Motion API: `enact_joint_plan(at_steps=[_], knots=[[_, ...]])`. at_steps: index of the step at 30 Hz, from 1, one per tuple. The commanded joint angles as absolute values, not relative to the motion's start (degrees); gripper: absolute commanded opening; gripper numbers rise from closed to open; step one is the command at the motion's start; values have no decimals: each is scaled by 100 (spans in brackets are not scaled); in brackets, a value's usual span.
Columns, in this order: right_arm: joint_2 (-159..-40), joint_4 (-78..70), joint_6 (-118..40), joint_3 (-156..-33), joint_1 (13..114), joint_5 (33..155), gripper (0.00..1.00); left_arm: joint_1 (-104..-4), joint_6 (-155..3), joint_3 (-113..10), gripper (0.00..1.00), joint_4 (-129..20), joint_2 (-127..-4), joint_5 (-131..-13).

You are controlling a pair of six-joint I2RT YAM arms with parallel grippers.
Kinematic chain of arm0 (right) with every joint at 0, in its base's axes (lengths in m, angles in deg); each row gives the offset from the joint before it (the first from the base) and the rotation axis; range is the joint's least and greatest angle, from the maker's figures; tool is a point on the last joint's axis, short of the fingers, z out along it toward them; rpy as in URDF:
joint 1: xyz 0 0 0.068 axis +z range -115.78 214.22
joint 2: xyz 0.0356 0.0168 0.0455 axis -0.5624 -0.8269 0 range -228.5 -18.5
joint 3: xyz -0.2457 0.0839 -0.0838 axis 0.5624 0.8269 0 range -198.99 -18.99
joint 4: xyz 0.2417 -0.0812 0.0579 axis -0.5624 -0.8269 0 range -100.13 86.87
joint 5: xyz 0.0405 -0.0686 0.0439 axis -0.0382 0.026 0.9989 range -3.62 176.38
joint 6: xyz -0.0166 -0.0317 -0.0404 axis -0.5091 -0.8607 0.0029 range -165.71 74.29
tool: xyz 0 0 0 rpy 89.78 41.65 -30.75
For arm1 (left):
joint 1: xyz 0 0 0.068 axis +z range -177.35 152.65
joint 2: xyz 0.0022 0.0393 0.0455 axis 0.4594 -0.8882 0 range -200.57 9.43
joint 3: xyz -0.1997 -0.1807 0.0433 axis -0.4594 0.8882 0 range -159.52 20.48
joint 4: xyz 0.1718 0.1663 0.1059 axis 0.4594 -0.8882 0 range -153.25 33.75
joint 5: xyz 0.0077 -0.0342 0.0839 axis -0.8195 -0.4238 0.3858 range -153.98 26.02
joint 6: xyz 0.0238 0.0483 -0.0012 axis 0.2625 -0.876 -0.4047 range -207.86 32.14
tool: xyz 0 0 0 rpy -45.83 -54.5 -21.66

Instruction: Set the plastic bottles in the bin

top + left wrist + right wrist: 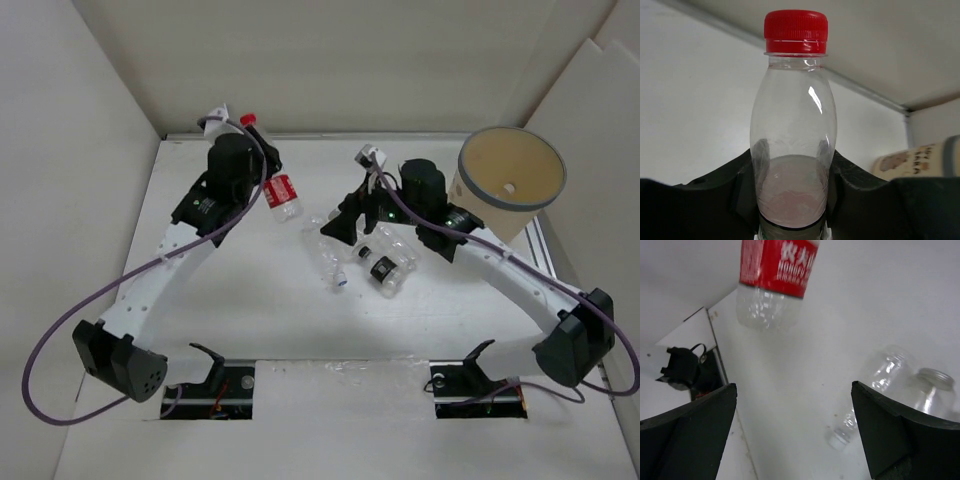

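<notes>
Plastic bottles [372, 255]: one pinched by the left gripper [262, 172], the rest lying on the table [250, 300]

The red-capped bottle [280, 190] sits between the left gripper's fingers [742, 175], which press in on its clear body from both sides. In the left wrist view its red cap [796, 31] points up the frame, and the body fills the whole gap between the two dark fingers. From above, the cap points toward the far-left corner and the red label [777, 262] end points toward the middle of the table. In the right wrist view that label end hangs at the top of the frame; whether the bottle touches the table I cannot tell.

The right gripper [343, 225] stands spread wide with nothing between its fingers [690, 435]; bare table and the neck and white cap of a loose clear bottle show in the gap. It hovers at the left edge of the heap of loose bottles near the table's centre. In that heap a black-labelled bottle [385, 270] lies on its side. A white-capped bottle [335, 262] lies just to its left, its cap toward the near edge. More clear bottles lie against them, partly hidden under the right arm, so their number is unclear; one clear bottle [885, 371] lies just beside the right finger in the right wrist view.

The bin [510, 170] stands at the far-right side of the table with its mouth open upward. It is near the right arm and well apart from the pinched bottle. Its tan wall and grey band also show at the right edge of the left wrist view.
</notes>
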State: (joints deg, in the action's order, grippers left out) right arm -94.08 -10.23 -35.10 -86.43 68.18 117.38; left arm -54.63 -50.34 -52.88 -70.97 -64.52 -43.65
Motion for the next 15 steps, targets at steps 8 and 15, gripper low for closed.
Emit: enact_joint_plan(at_steps=[8, 15], knots=[[-10024, 318, -3341, -9659, 7438, 11758, 100, -5776, -6070, -6584, 0, -6391, -6722, -6037], [-10314, 495, -3235, -9713, 7491, 11662, 100, -5776, -6070, -6468, 0, -6223, -6537, -6459]])
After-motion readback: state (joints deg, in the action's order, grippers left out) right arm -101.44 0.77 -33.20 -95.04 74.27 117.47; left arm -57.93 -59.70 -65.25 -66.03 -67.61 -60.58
